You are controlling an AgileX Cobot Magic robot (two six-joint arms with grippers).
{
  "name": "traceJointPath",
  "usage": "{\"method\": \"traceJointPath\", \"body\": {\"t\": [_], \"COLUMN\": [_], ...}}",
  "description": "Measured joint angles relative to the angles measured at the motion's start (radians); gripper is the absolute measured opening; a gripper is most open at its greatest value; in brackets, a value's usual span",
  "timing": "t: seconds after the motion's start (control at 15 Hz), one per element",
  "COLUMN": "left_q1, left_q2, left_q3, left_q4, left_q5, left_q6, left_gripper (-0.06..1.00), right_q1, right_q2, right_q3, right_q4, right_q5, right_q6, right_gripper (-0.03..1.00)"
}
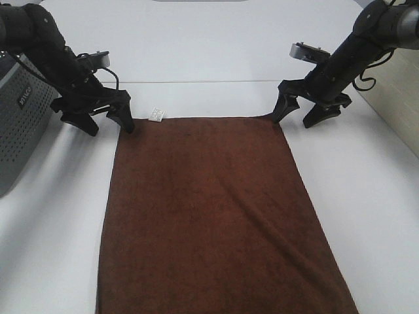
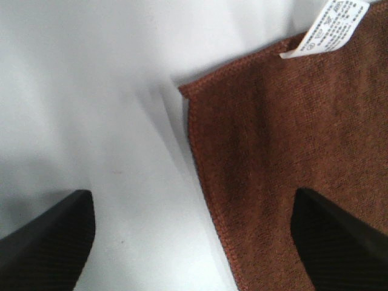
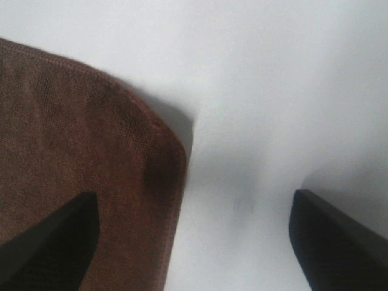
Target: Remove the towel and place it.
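The dark brown towel (image 1: 213, 216) lies flat on the white table, its white tag (image 1: 156, 115) at the far short edge. My left gripper (image 1: 105, 122) is open at the towel's far left corner (image 2: 188, 91), one finger over the cloth (image 2: 339, 236) and one over bare table (image 2: 48, 242). My right gripper (image 1: 301, 112) is open at the far right corner (image 3: 173, 139), which is slightly lifted, one finger over the cloth (image 3: 48, 248) and one over the table (image 3: 339, 242). The tag also shows in the left wrist view (image 2: 324, 27).
A grey perforated box (image 1: 19, 124) stands at the left edge of the table. A seam in the white table (image 1: 209, 82) runs across behind the towel. A beige surface (image 1: 399, 98) lies at the far right.
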Motion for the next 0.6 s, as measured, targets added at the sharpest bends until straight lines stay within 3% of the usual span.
{"method": "traceJointPath", "body": {"t": [0.33,0.6], "left_q1": [-0.04,-0.087], "left_q2": [0.013,0.022], "left_q3": [-0.006,-0.012], "left_q4": [-0.029,-0.047], "left_q5": [-0.019,-0.062], "left_q6": [0.0,-0.026], "left_gripper": [0.74,0.7], "right_q1": [0.028,0.102], "right_q2": [0.02,0.027], "right_q3": [-0.011,-0.015], "right_q4": [0.043,0.003], "right_q5": [-0.018,-0.052], "right_q6": [0.033,0.038], "right_gripper": [0.79,0.74]}}
